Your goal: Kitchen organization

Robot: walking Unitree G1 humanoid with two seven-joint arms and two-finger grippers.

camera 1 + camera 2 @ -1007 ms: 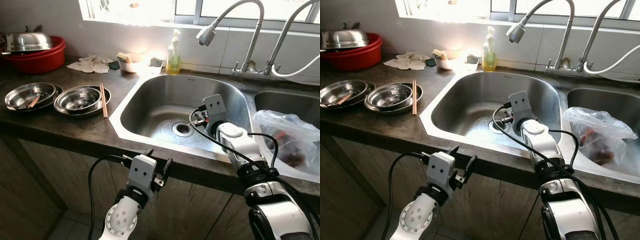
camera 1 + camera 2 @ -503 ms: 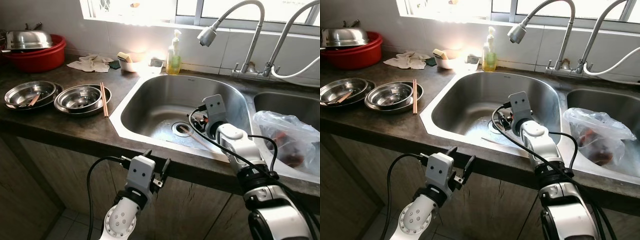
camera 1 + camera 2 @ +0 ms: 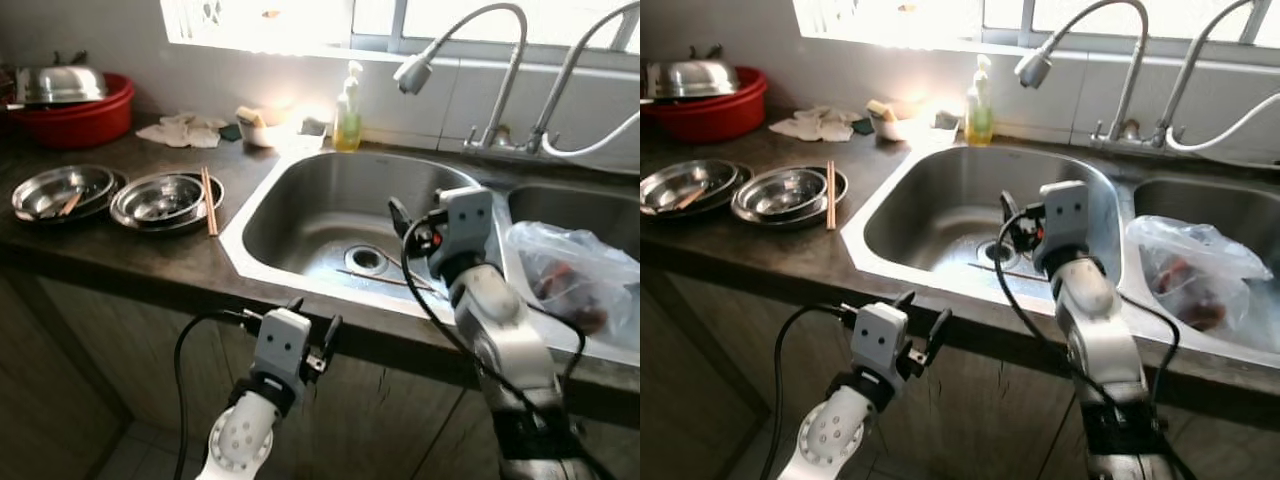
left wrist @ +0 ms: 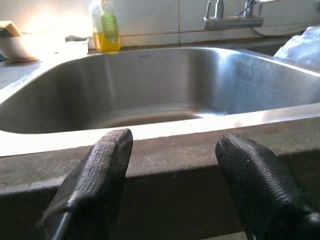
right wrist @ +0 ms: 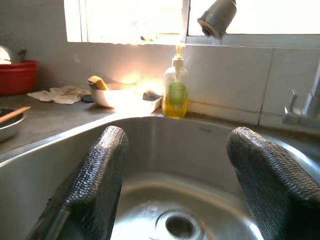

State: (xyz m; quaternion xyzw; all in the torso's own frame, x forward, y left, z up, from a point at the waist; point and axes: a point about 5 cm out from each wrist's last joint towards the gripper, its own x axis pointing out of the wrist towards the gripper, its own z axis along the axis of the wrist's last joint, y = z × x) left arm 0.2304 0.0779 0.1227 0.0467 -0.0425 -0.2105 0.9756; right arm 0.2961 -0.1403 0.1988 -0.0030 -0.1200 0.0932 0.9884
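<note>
chopsticks down in the sink, both my grippers empty

my right gripper (image 5: 172, 175) hangs over the sink (image 3: 300, 190), fingers (image 5: 95, 175) spread wide with nothing between them; two chopsticks lie flat on the sink floor, by the drain (image 3: 366, 258); my left gripper (image 4: 175, 185) sits low before the counter's front edge, fingers also wide apart and empty; on the counter (image 3: 120, 250) to my left stand two steel bowls (image 3: 160, 198), a pair of chopsticks (image 3: 207, 186) resting across the nearer one's rim; a soap bottle (image 3: 347, 110) stands behind the sink by the wall; a plastic bag (image 3: 570, 280) lies at the second basin on my right; a red basin (image 3: 75, 110) sits far left.
</note>
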